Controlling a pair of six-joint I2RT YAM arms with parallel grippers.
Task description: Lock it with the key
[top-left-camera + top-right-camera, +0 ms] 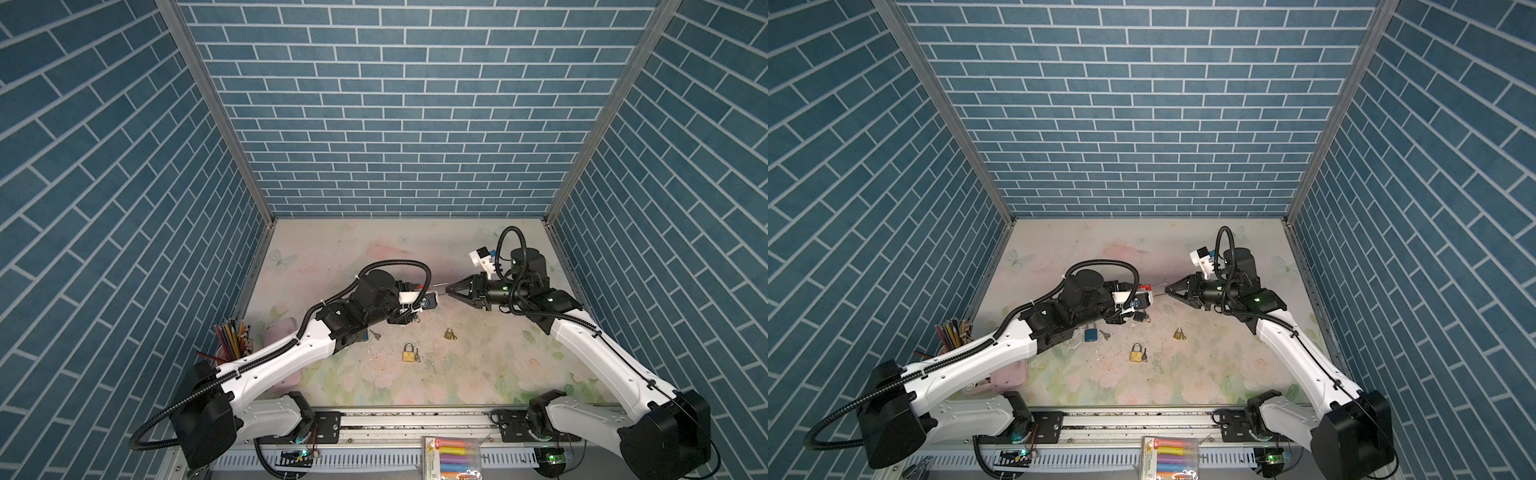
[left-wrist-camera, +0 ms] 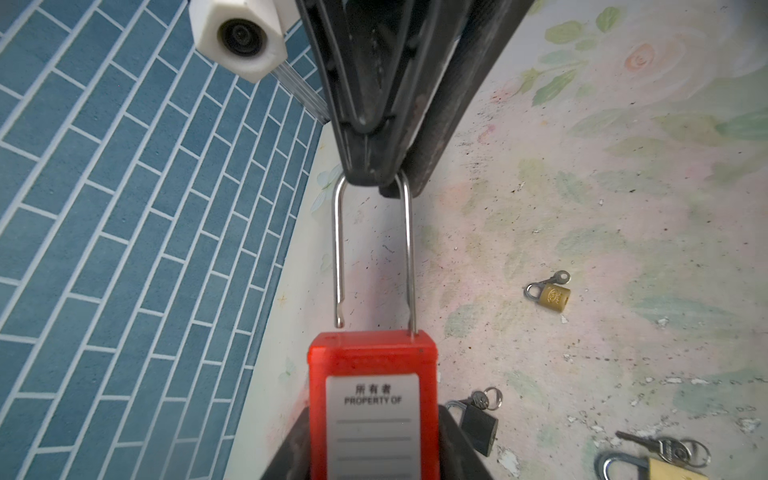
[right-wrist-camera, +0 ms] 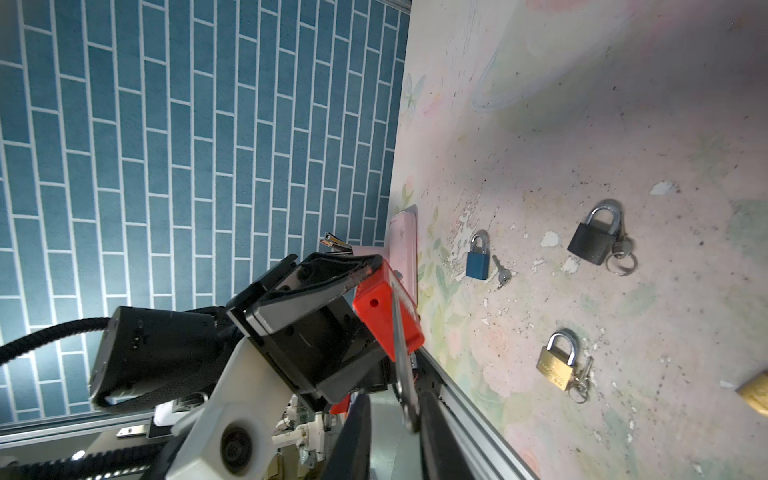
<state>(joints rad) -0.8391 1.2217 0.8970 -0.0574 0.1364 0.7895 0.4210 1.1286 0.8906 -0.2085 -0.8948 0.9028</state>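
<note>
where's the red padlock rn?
The red padlock is held above the table, mid-scene in both top views: left gripper grips its body, right gripper pinches the top of its open shackle.

Bearing padlocks on a scuffed floral tabletop (image 1: 457, 374).
Lying flat around the middle: large brass padlock (image 1: 408, 352), small brass padlock (image 1: 449, 333), blue padlock (image 1: 1091, 333), black padlock (image 1: 1139, 316); sitting by the left edge: pencil cup (image 1: 230, 340), pink box (image 1: 1011, 372).

The left gripper (image 2: 374, 451) holds the red padlock (image 2: 372, 357); the right gripper (image 2: 371, 179) pinches its shackle (image 2: 409, 249), one leg out.
</note>
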